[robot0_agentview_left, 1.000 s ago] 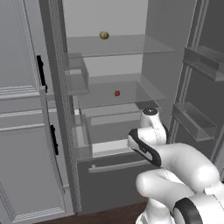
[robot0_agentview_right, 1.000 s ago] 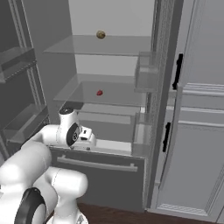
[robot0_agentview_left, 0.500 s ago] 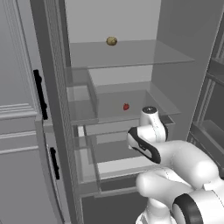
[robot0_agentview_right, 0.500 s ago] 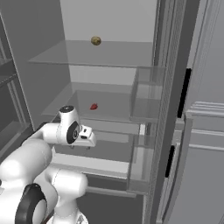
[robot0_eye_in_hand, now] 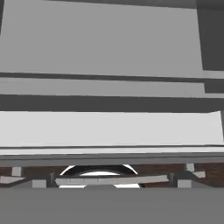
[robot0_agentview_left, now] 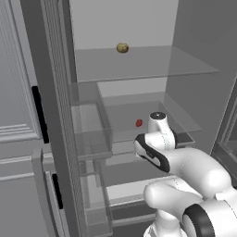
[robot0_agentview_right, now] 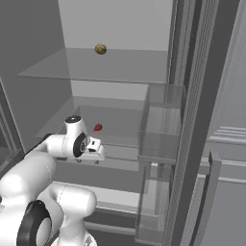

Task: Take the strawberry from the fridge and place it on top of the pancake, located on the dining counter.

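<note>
Fridge (robot0_agentview_left: 139,28) open, pale grey inside, glass shelves; strawberry (robot0_agentview_left: 139,122) on the middle shelf, towards the front edge, alone, nothing touching it; same berry in the right base view (robot0_agentview_right: 98,127).

Looks: tiny, bright red, roundish; far smaller than the wrist beside it.

Handling (judgement): light, soft, bruises easily, may roll on glass; best taken across its widest part with gentle closure, fingers coming down either side.

Gripper (robot0_agentview_right: 96,150) at the near edge of that shelf, nearer than the berry, not touching it; holds nothing; its jaws are parted.

Tan-yellow round item (robot0_agentview_left: 122,47) on the shelf above; leave alone.
</note>
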